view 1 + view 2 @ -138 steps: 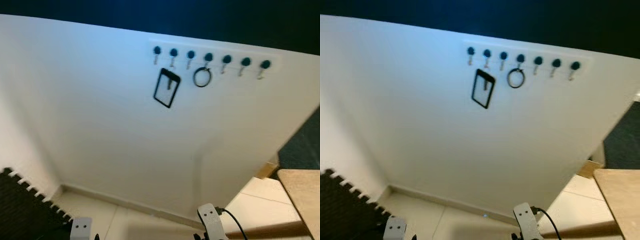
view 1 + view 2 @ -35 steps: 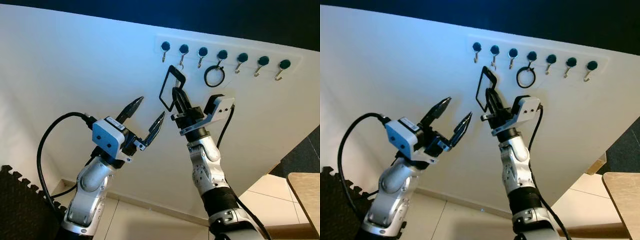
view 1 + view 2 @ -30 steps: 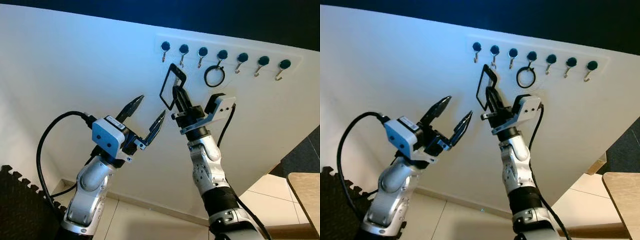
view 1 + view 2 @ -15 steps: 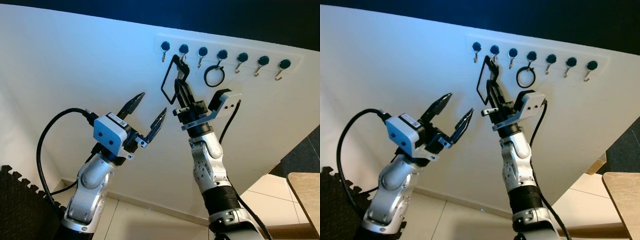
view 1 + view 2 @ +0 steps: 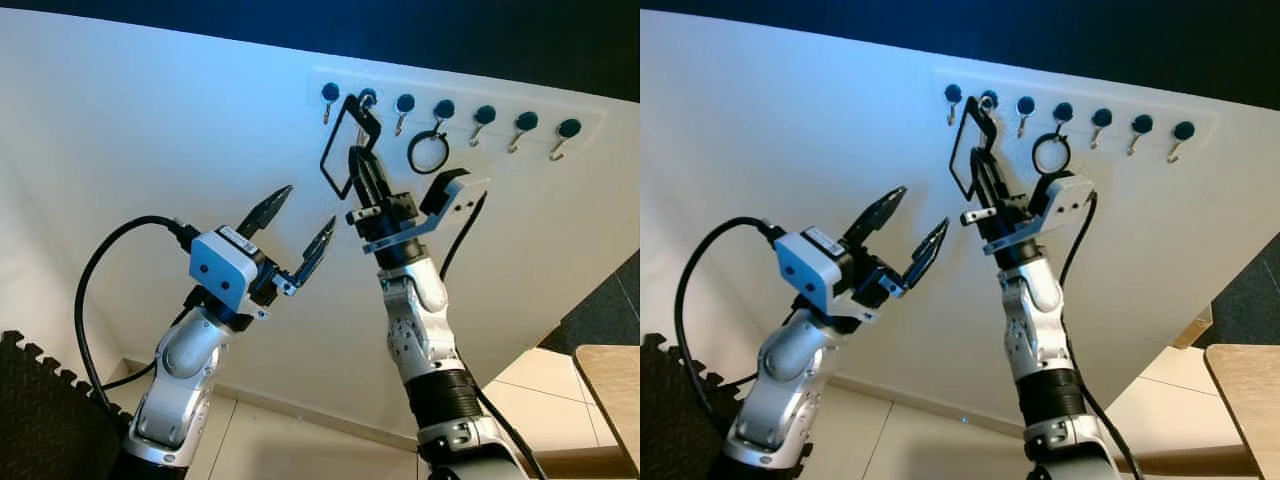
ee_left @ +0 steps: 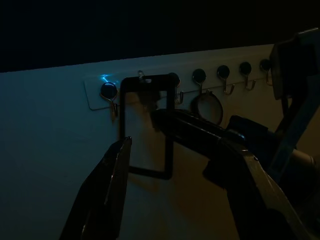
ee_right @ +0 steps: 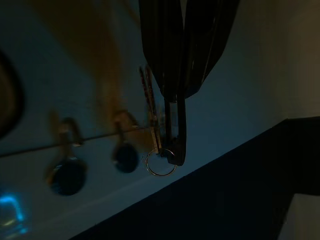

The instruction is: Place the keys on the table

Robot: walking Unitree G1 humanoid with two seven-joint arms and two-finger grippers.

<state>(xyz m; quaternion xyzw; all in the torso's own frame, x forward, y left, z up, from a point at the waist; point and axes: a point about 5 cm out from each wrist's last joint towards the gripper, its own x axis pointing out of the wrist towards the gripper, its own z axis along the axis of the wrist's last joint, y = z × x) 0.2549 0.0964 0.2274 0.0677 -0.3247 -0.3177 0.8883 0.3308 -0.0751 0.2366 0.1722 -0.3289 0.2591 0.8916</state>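
The keys hang from a black rectangular loop [image 5: 343, 146] at the second hook of a white hook rail [image 5: 500, 100] on the wall. My right gripper [image 5: 359, 162] is raised to the rail and shut on the loop's right side, holding its top level with the hook. In the right wrist view the shut fingers [image 7: 172, 75] pinch the black strap beside two thin keys [image 7: 149, 112] and a small key ring [image 7: 160, 163]. My left gripper [image 5: 299, 218] stands open in the air, below and left of the loop, touching nothing. The left wrist view looks at the loop [image 6: 147, 125] from below.
A black ring [image 5: 428, 153] hangs on the fourth hook, just right of my right gripper. Other hooks on the rail are bare. A wooden table corner [image 5: 612, 382] shows at lower right. A dark foam mat [image 5: 40, 410] lies on the tiled floor at lower left.
My right gripper has risen with the loop, so its top now reaches the hook; earlier it hung lower. The left arm has also risen.
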